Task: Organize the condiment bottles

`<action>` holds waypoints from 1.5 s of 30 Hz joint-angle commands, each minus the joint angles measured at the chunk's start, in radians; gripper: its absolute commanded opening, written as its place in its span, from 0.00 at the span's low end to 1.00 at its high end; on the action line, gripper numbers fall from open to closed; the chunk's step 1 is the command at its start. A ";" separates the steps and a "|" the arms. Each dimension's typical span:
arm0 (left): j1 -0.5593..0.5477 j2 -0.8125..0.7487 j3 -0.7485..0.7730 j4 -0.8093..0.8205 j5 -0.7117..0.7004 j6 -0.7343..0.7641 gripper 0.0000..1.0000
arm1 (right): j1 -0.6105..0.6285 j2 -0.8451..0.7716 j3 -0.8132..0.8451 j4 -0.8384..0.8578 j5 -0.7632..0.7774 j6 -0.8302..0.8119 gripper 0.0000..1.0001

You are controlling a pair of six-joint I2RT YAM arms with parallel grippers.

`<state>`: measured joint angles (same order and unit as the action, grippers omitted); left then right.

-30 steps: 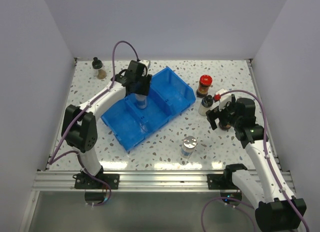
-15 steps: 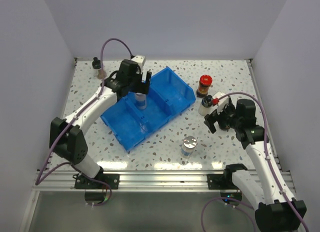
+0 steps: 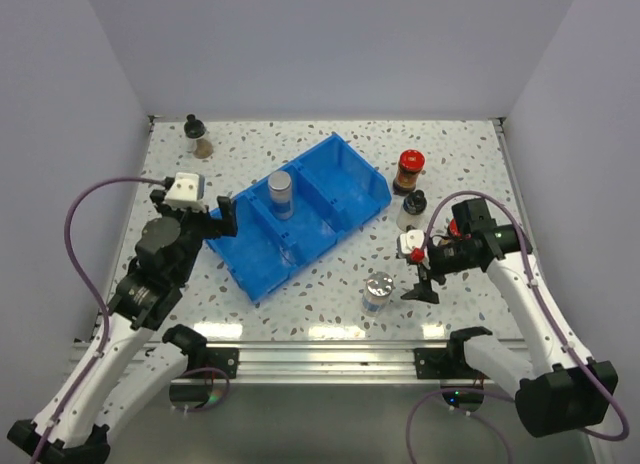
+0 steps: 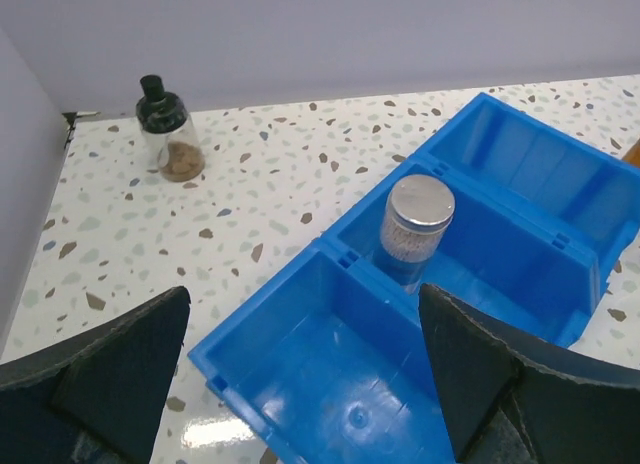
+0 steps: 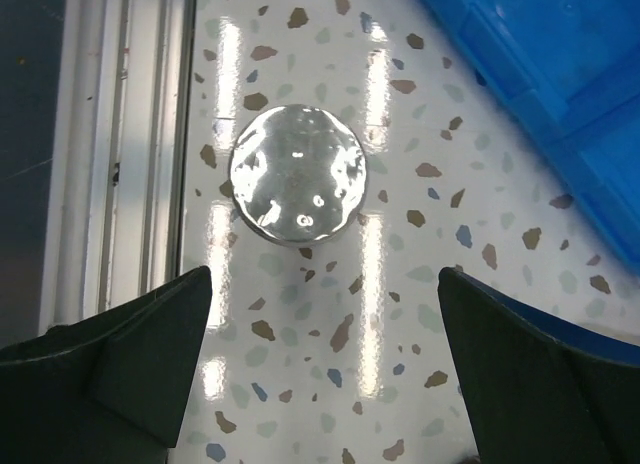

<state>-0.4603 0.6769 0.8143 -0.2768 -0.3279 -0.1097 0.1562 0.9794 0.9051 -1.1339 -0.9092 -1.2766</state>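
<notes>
Silver-capped bottle A (image 3: 281, 192): upright in the middle compartment of the blue bin (image 3: 350, 174); I read this as sorting by cap type.
Left gripper (image 4: 305, 369): jaws wide apart and empty, at the bin's 8 o'clock, wrist nearly level.
Silver-capped bottle B (image 5: 296, 174): on the table (image 3: 330, 284) at the bin's 5 o'clock; I judge it the matching one.
Right gripper (image 5: 320, 359): tilted well away from vertical, jaws apart, bottle B at their 12 o'clock.

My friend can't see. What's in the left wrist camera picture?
A silver-capped glass shaker bottle stands upright in the middle compartment of a blue three-compartment plastic bin on a speckled white table. A black-capped bottle stands far left. The open left gripper frames the bottom.
</notes>
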 commanded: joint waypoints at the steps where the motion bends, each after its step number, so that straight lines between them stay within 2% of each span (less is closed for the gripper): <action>1: 0.005 -0.108 -0.120 0.044 -0.082 0.005 1.00 | 0.051 0.016 0.046 -0.165 -0.022 -0.175 0.99; 5: 0.002 -0.233 -0.188 0.056 -0.114 0.015 1.00 | 0.152 -0.007 -0.003 0.001 0.051 0.002 0.99; 9: 0.002 -0.269 -0.201 0.065 -0.134 0.021 1.00 | 0.253 0.024 -0.018 0.136 0.113 0.113 0.99; 18: 0.003 -0.321 -0.214 0.057 -0.171 0.007 1.00 | 0.382 0.130 -0.034 0.252 0.217 0.200 0.98; 21: 0.002 -0.321 -0.211 0.053 -0.178 0.005 1.00 | 0.396 0.131 -0.035 0.246 0.240 0.198 0.90; 25: 0.002 -0.321 -0.216 0.054 -0.180 0.002 1.00 | 0.410 0.128 -0.037 0.230 0.225 0.197 0.63; 26: 0.002 -0.323 -0.216 0.053 -0.178 0.002 1.00 | 0.414 0.128 -0.032 0.229 0.222 0.197 0.51; 28: 0.002 -0.323 -0.216 0.051 -0.180 0.001 1.00 | 0.431 0.146 -0.020 0.220 0.220 0.207 0.39; 29: 0.002 -0.327 -0.216 0.050 -0.181 -0.001 1.00 | 0.439 0.156 0.003 0.208 0.231 0.207 0.28; 30: 0.002 -0.327 -0.218 0.050 -0.181 0.001 1.00 | 0.456 0.177 0.021 0.176 0.236 0.207 0.24; 34: 0.002 -0.329 -0.218 0.053 -0.191 -0.001 1.00 | 0.462 0.243 0.207 0.082 0.240 0.284 0.14; 36: 0.002 -0.324 -0.219 0.054 -0.191 0.001 1.00 | 0.463 0.269 0.349 0.083 0.254 0.388 0.00; 41: 0.002 -0.318 -0.219 0.053 -0.194 0.001 1.00 | 0.464 0.356 0.622 0.106 0.289 0.567 0.00; 45: 0.002 -0.318 -0.221 0.053 -0.201 -0.001 1.00 | 0.468 0.412 0.725 0.244 0.371 0.704 0.00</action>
<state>-0.4603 0.3569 0.5972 -0.2642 -0.5064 -0.1108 0.6170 1.3552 1.5547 -1.0004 -0.5941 -0.7376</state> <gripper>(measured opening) 0.997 0.623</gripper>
